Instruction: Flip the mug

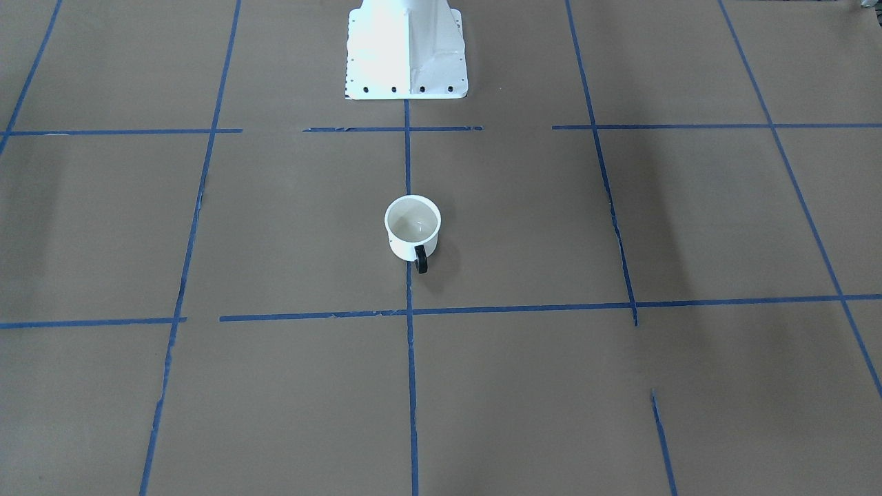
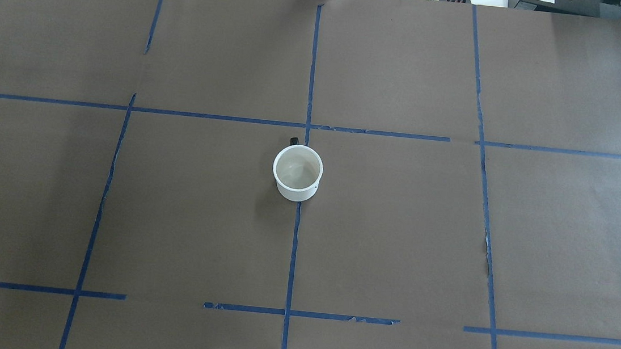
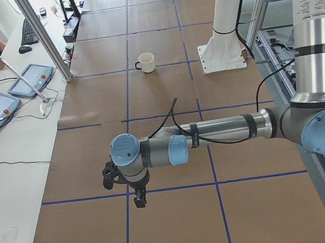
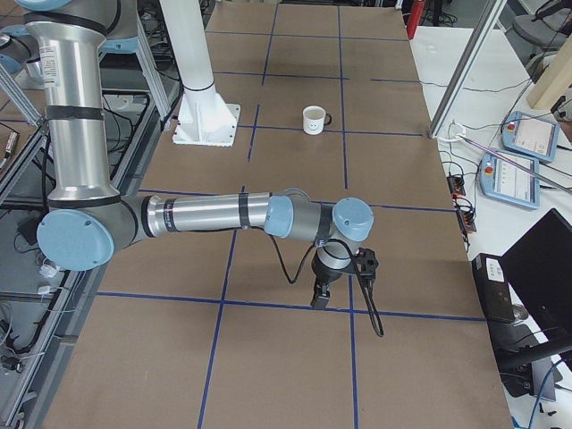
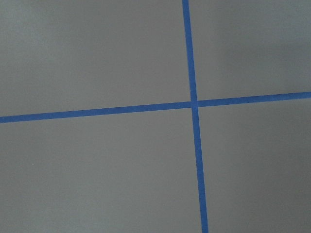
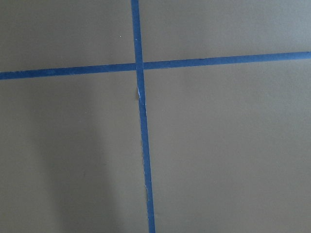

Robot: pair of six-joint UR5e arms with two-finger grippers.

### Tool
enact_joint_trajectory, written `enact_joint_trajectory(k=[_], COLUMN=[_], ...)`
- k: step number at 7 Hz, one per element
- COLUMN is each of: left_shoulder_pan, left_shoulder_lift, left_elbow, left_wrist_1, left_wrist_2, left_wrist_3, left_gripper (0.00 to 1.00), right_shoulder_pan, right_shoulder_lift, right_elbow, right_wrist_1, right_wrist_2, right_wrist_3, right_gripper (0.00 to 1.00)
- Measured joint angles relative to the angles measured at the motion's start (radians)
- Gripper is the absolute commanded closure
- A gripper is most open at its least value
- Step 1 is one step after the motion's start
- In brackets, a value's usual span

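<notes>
Mug [image 1: 412, 231] upright mid table [image 1: 551, 386], mouth up
Handle points away from the robot base [image 1: 406, 48]. Left end effector [image 3: 139, 199] and right end effector [image 4: 319, 300] hang far off, can't tell their grip.

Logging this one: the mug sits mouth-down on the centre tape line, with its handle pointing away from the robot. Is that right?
Not quite. The mug stands mouth-up, not mouth-down: the overhead exterior view looks straight into its open white interior. The rest holds: it sits on the centre tape line, and its handle points away from the robot.
</notes>
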Motion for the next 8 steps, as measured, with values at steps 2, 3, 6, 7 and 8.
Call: enact_joint_trajectory(k=[2,3,6,7,8], left_shoulder_pan=[0.001,0.001,0.001,0.001,0.001], left_shoulder_lift=[0.007,0.010,0.012,0.012,0.012], left_elbow=[-0.007,-0.010,-0.009,-0.008,-0.008], left_wrist_1=[0.001,0.000,0.000,0.000,0.000], left_wrist_2=[-0.003,-0.003,-0.001,-0.001,-0.001], left_wrist_3=[-0.005,-0.006,-0.005,-0.005,-0.005], left_gripper=[0.00,0.00,0.00,0.00,0.00], right_shoulder_pan=[0.000,0.000,0.000,0.000,0.000], right_shoulder_lift=[0.000,0.000,0.000,0.000,0.000], right_elbow=[0.000,0.000,0.000,0.000,0.000], right_wrist_1=[0.000,0.000,0.000,0.000,0.000], right_wrist_2=[0.000,0.000,0.000,0.000,0.000], right_wrist_3=[0.000,0.000,0.000,0.000,0.000], right_gripper=[0.00,0.00,0.00,0.00,0.00])
